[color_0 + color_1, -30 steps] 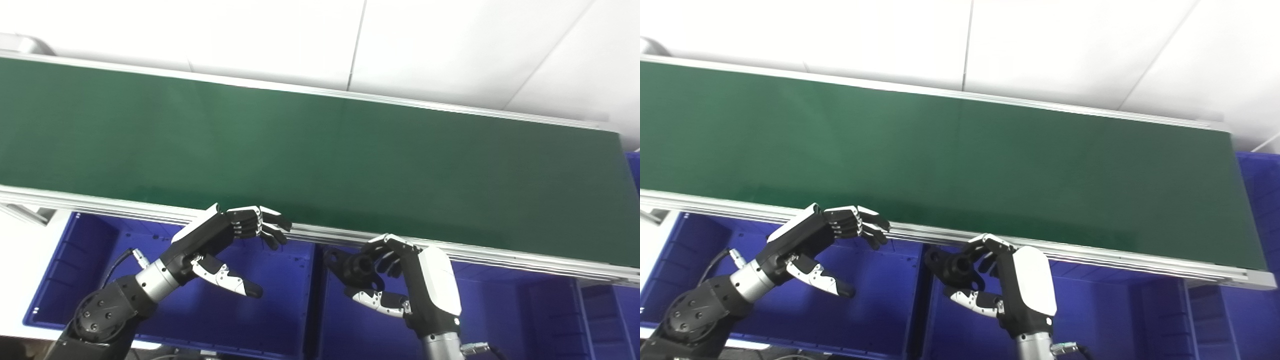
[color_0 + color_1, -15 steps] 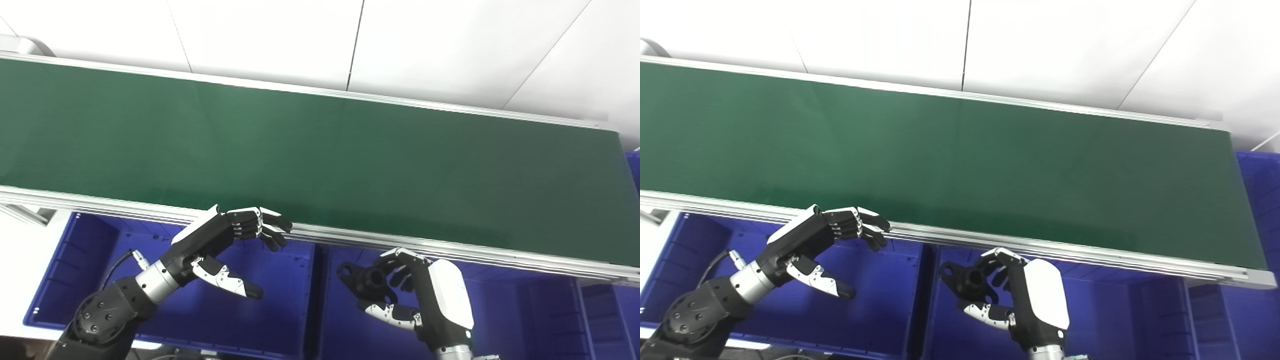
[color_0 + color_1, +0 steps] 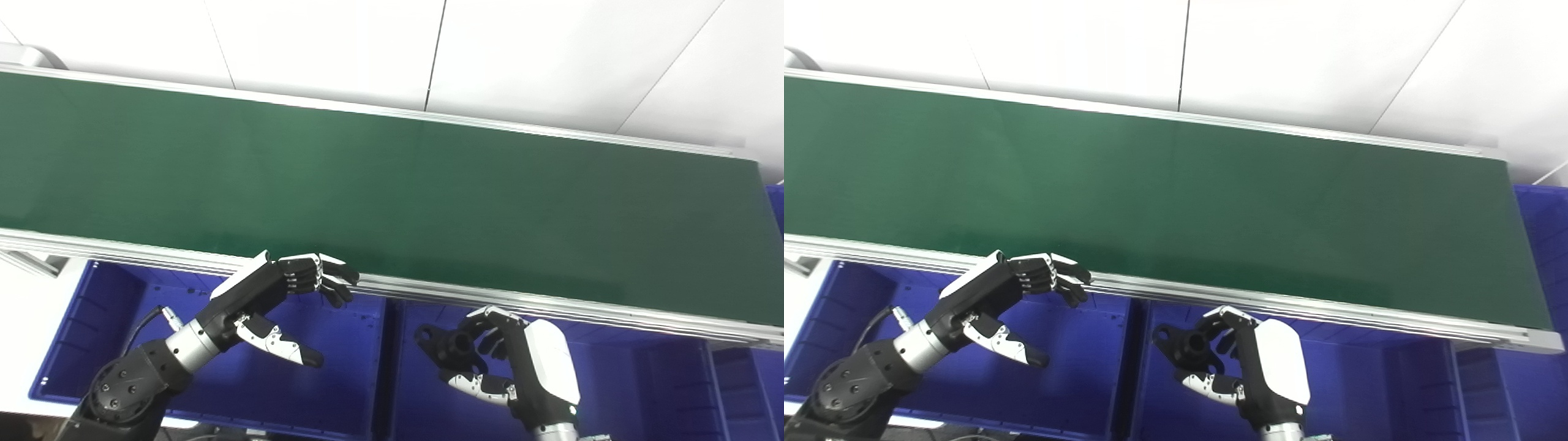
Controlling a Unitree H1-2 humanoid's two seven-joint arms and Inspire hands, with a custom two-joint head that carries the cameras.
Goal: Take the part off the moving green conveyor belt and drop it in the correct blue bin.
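Note:
A black part (image 3: 444, 348) with a round bore and a lug is held in my right hand (image 3: 520, 361), which is shut on it over the middle blue bin (image 3: 422, 404). The part hangs above the bin's left side, below the belt's near rail. My left hand (image 3: 269, 294) is open, fingers curled and thumb spread, over the left blue bin (image 3: 110, 343) close to the rail. The green conveyor belt (image 3: 380, 196) carries nothing in view.
The belt's aluminium near rail (image 3: 582, 312) runs just beyond both hands. A third blue bin (image 3: 741, 380) sits at the right, and another blue edge (image 3: 1543, 226) shows past the belt's right end. White wall panels stand behind the belt.
My right hand has come down and a little to the right with the black part, from the rail's level into the middle bin's space. The left hand has stayed still.

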